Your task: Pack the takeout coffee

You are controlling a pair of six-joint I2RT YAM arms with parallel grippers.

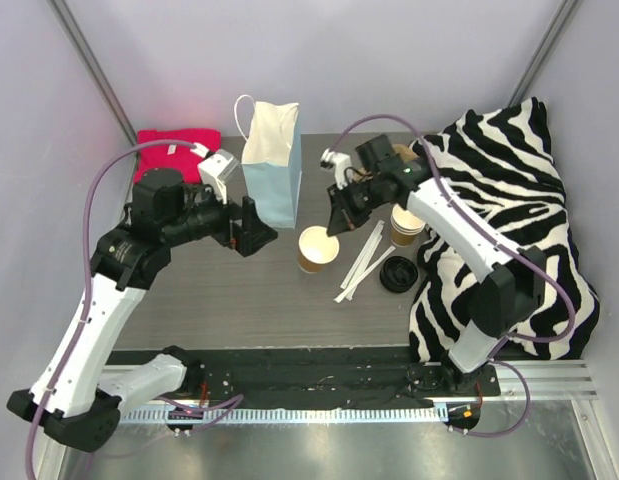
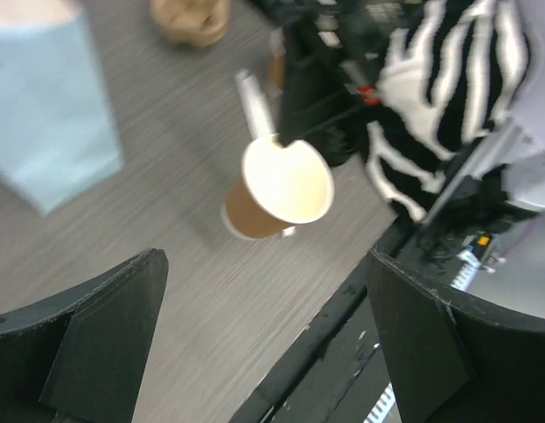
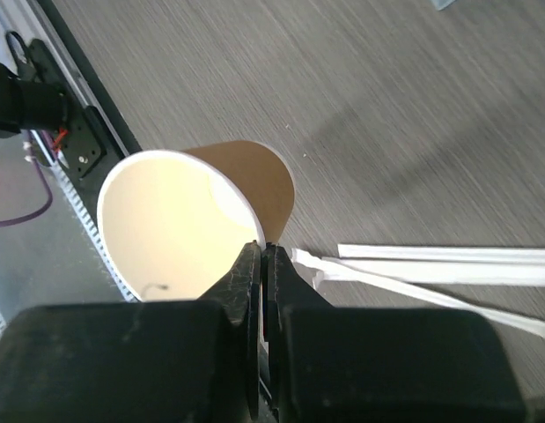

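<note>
I'm reading no print here: the white tag on the red cloth (image 1: 177, 150) is too small to make out. The tan kraft takeout coffee cup (image 1: 318, 249), pale inside, is held open above mid-table, just R of the light blue paper bag (image 1: 271, 170). The round black lid (image 1: 398, 274) is lying apart by the zebra-print fabric (image 1: 509, 200), w/ flat white strips (image 1: 361, 262) to its L. The right gripper (image 3: 263, 251) is clenching the cup rim. The left gripper (image 2: 263, 264) is hanging released near the bag. The table (image 1: 209, 290) is grey woodgrain, walls pale grey.
</note>
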